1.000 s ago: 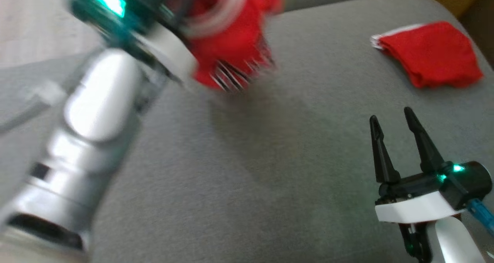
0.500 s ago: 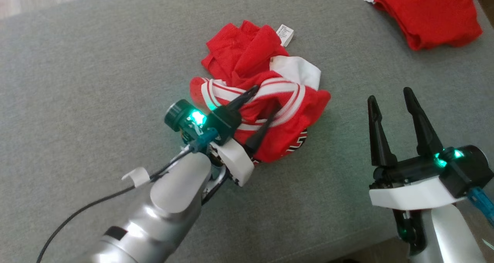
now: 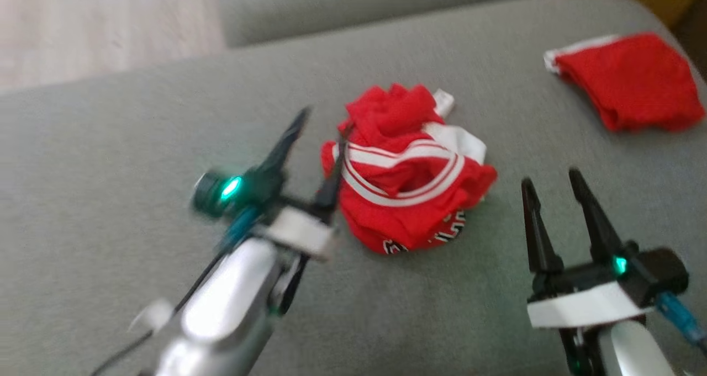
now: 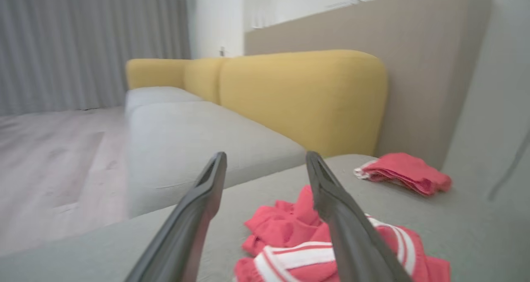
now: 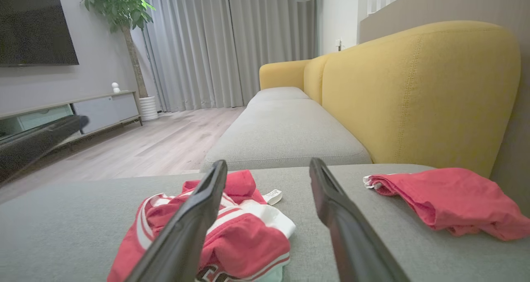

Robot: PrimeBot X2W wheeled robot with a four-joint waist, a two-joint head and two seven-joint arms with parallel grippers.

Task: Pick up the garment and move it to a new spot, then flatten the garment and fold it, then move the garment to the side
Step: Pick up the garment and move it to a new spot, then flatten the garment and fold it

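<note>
**pixelpete:** Since half a second ago the left gripper [image 3: 321, 128] has come back off the crumpled red-and-white striped garment [image 3: 409, 171]. Its fingers were over the pile then. Now they're spread wide with nothing between them, just left of the heap at mid-frame in the head view.

**mara_k:** Touching it?

**pixelpete:** Can't tell, that arm is smeared with blur. One fingertip sits right at the pile's left edge. The garment is bunched up in the middle of the grey fabric sofa cushion [image 3: 138, 160]. The right gripper [image 3: 551, 178] is at lower right, also splayed and empty, apart from the pile. A folded plain red cloth [image 3: 629, 80] lies at upper right.

**mara_k:** Do the wrist cams add anything?

**pixelpete:** The right one brings in the room: yellow upholstered backrest [image 5: 418, 95], black flat TV screen [image 5: 33, 25] upper left, leafy potted plant [image 5: 120, 4], and a small white label [image 5: 273, 196] at the heap's far side. But its own finger covers the middle of the pile. The black lettering [image 3: 450, 229] on the bottom edge is folded under, so it's unreadable.
</note>
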